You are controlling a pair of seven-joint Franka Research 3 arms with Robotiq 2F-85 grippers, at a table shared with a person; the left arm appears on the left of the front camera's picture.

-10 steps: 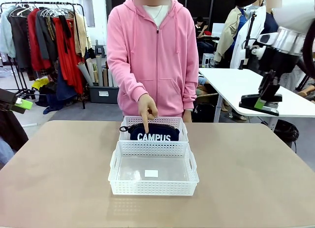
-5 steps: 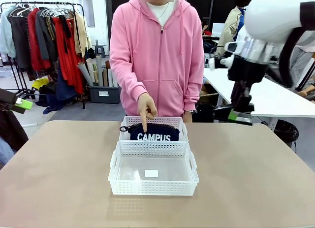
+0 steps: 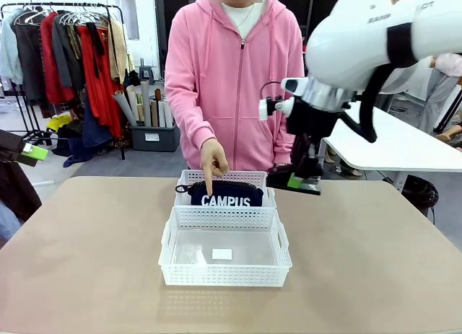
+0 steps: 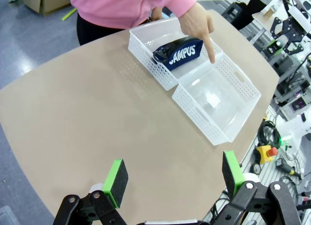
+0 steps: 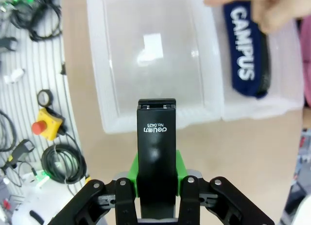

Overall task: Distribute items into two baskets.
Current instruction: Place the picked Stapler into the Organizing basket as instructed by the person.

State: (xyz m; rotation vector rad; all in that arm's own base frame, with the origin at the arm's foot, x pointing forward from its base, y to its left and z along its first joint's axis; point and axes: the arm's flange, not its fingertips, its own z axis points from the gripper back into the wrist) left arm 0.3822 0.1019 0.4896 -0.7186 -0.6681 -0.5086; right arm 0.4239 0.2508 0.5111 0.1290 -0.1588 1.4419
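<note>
— Clamping the black stapler [image 5: 156, 152], is the right hand [image 3: 294, 181]?
— Yes, pads tight on it, above the tabletop [image 3: 375, 255] beside the smaller basket [image 3: 264, 181], which holds the CAMPUS pouch [image 3: 226, 194]. The larger basket [image 3: 225, 276] lies below and ahead of it.
— Left hand [image 4: 172, 179]?
— Fingers spread apart, gripping nothing.

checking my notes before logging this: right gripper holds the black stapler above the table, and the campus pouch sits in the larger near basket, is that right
Not quite. The CAMPUS pouch lies in the smaller far basket, where the person's hand points. The larger near basket holds only a small white label. The front view shows this. The rest holds: the right gripper is shut on the black stapler above the table.
</note>
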